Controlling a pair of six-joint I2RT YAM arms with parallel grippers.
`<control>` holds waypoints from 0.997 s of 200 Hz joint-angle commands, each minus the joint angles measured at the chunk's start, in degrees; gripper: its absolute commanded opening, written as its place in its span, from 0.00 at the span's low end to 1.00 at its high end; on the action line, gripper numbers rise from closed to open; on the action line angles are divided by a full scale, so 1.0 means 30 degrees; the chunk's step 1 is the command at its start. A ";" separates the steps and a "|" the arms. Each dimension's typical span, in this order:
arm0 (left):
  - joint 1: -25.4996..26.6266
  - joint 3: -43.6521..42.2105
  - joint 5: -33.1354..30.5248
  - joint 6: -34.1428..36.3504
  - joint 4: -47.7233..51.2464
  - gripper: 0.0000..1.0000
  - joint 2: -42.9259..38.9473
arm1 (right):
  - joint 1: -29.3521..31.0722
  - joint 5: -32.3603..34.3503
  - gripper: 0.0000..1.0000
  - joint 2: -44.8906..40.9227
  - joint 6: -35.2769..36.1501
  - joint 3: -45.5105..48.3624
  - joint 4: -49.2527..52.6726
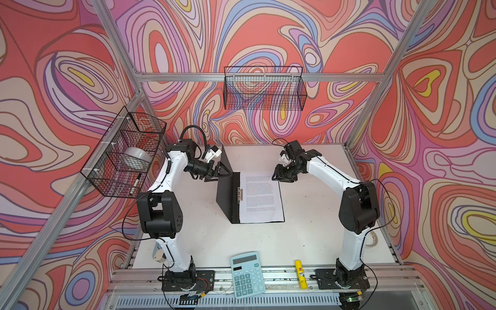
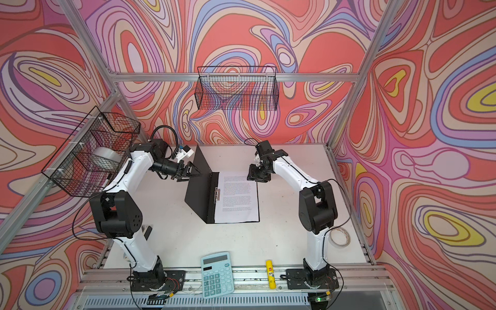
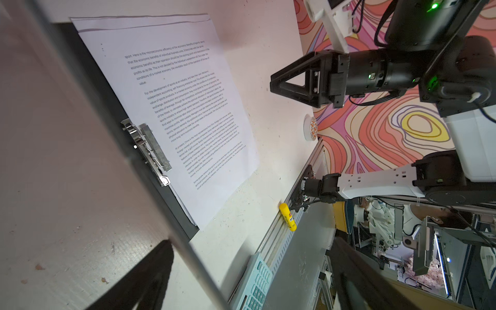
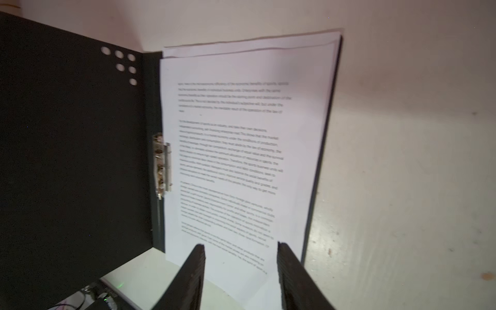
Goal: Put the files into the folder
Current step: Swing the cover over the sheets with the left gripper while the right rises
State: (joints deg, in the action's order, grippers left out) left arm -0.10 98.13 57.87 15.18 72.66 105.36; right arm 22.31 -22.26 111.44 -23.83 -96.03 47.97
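The folder (image 1: 225,185) lies open in the middle of the white counter (image 1: 308,214). Its right half is flat, and its left cover is raised and stands steeply tilted, showing its black inside in both top views. The files (image 1: 261,198) rest on the flat right half, text side up. Their left edge is just beside the metal clip (image 1: 239,193) at the spine, and the sheets under the top one stick out a little at the far end. A thin black strip of folder shows along the sheets' right edge.

The left end effector (image 1: 226,173) is at the outer side of the raised cover, near its far end. In the left wrist view its fingers (image 3: 145,273) stand wide apart with the cover's free edge running between them – one finger on the outer face, the other on the side of the papers – so it clamps nothing.

The right end effector (image 1: 276,175) hangs by the far right corner of the files. Its two fingers (image 4: 193,271) are apart, with only printed paper showing in the gap (nothing is gripped). In the left wrist view it appears above the counter.

A pale blue calculator (image 1: 247,273) and a yellow glue stick (image 1: 300,273) lie at the near edge, well apart from the folder.
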 commanded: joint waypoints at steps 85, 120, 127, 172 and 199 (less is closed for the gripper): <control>0.2216 0.2360 0.0578 -0.0208 0.0110 1.00 0.0908 | 0.0080 -1.0254 0.47 0.0266 -0.6505 0.0767 -1.0729; 0.2935 0.2876 0.0665 -0.0146 0.0242 1.00 0.1489 | 0.0122 -1.0858 0.48 0.0487 -0.7075 0.0823 -1.1405; 0.3069 0.2962 0.0662 -0.0189 0.0213 1.00 0.1570 | 0.0119 -1.0941 0.48 0.0543 -0.7115 0.0823 -1.1447; 0.3766 0.3427 0.0604 -0.0461 -0.0008 1.00 0.1874 | 0.0182 -1.1472 0.50 0.0882 -0.7402 0.1052 -1.1857; 0.3871 0.3461 0.0662 -0.0583 -0.0051 1.00 0.1969 | 0.0175 -1.1811 0.51 0.0857 -0.7904 0.1343 -1.2705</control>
State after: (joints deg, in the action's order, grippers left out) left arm 11.33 107.26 58.74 13.26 72.01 110.34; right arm 22.50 -55.70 113.12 -46.15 -93.12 13.04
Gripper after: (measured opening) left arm 0.998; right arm 0.506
